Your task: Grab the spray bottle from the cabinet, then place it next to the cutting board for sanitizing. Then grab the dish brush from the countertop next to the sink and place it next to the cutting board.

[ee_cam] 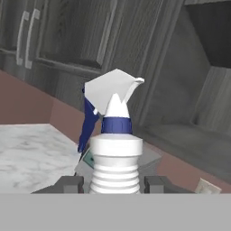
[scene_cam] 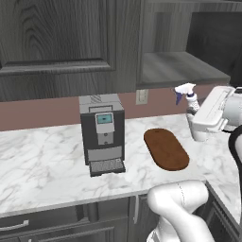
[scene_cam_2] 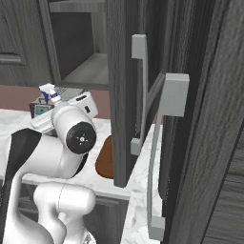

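Clamped on the spray bottle point(ee_cam: 115, 162), fingers point(ee_cam: 155, 184) pressed to both sides of its ribbed body; gripper point(ee_cam: 115, 185) narrowed to the bottle's width. Bottle tilted, long axis off vertical, carried over the countertop point(scene_cam: 42, 160). Cutting board point(scene_cam: 166, 149) at about eight o'clock from the bottle, near, probably slightly lower; set-down spot beside its far end

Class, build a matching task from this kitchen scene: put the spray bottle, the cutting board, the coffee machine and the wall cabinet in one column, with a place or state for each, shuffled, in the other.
1. spray bottle
2. cutting board
3. coffee machine
4. cabinet

a. open, its shelf bare
b. lying flat on the countertop
c. clamped in the gripper
d. standing left of the board

Pairs: 1-c, 2-b, 3-d, 4-a
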Available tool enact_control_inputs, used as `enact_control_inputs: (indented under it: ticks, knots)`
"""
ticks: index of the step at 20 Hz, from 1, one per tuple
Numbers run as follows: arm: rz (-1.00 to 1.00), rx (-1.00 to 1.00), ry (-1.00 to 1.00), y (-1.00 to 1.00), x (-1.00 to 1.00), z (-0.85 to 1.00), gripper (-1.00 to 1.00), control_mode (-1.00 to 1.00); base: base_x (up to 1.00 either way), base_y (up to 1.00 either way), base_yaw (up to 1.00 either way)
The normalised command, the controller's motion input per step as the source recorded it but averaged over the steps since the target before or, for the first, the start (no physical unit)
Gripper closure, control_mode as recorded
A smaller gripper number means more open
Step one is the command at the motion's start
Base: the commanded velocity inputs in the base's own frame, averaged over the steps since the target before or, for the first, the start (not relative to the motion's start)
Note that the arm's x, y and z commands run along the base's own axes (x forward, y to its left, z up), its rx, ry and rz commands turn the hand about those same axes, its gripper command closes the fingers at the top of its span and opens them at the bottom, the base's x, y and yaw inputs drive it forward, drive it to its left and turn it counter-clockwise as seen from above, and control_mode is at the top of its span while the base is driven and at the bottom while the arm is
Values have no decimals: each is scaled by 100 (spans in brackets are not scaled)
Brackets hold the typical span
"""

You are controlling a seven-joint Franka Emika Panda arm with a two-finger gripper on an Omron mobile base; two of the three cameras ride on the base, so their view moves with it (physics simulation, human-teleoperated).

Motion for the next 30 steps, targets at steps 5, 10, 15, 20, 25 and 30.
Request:
enact_control_inputs:
  ticks: [5,10,15,20,25,30]
  knots:
    - [-2,0,0,18,57,-46,100,-100,0,0,0]
    - [0,7,-1,1,47,-50,100,-100,0,0,0]
    - [0,8,0,0,48,-62,100,-100,0,0,0]
    - [0,7,0,0,52,-62,100,-100,0,0,0]
    - [0,6,-2,-1,51,-51,100,-100,0,0,0]
    - [-3,6,0,-25,41,-7,100,-100,0,0,0]
